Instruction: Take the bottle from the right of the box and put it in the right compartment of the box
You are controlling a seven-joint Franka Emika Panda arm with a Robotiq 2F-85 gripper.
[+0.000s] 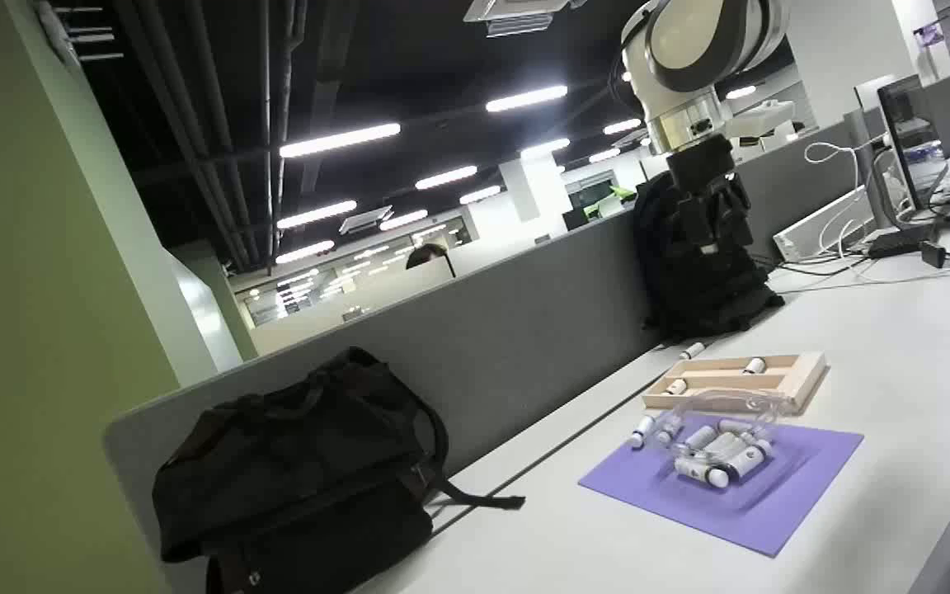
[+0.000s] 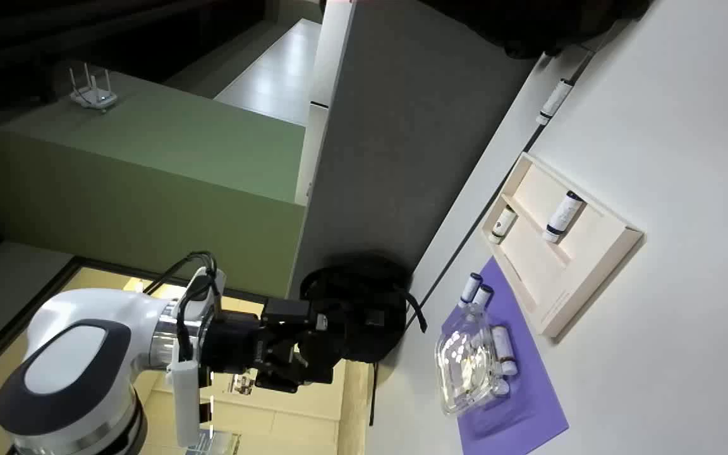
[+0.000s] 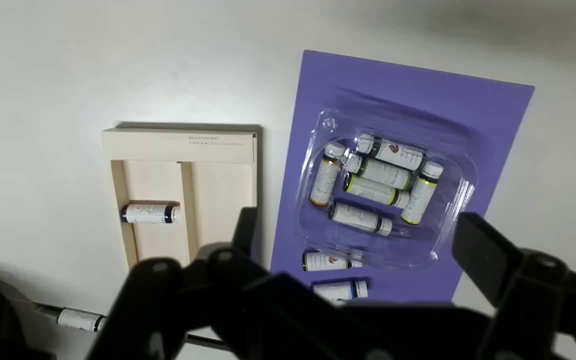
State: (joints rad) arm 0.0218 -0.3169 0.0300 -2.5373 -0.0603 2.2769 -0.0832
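Note:
The light-wood box point(image 1: 807, 381) lies on the table and shows in both exterior views point(image 2: 585, 278) and in the wrist view point(image 3: 178, 145). A divider splits it into two compartments. One small white-labelled bottle point(image 3: 150, 213) lies in one compartment; another bottle point(image 2: 503, 224) lies in the other, hidden in the wrist view. A loose bottle point(image 1: 693, 351) lies beyond the box, also at the wrist view's lower left point(image 3: 80, 320). Several bottles point(image 3: 360, 217) are at the clear container on the purple mat. My gripper point(image 3: 365, 245) is open and empty, high above the table point(image 2: 307, 354).
The purple mat point(image 3: 418, 75) lies beside the box. The clear plastic container point(image 2: 455, 354) stands on it, with two bottles point(image 3: 330, 261) point(image 3: 340, 290) beside it. A grey partition point(image 1: 541, 322) runs along the table. Black bags point(image 1: 302, 478) point(image 1: 702, 289) stand against it.

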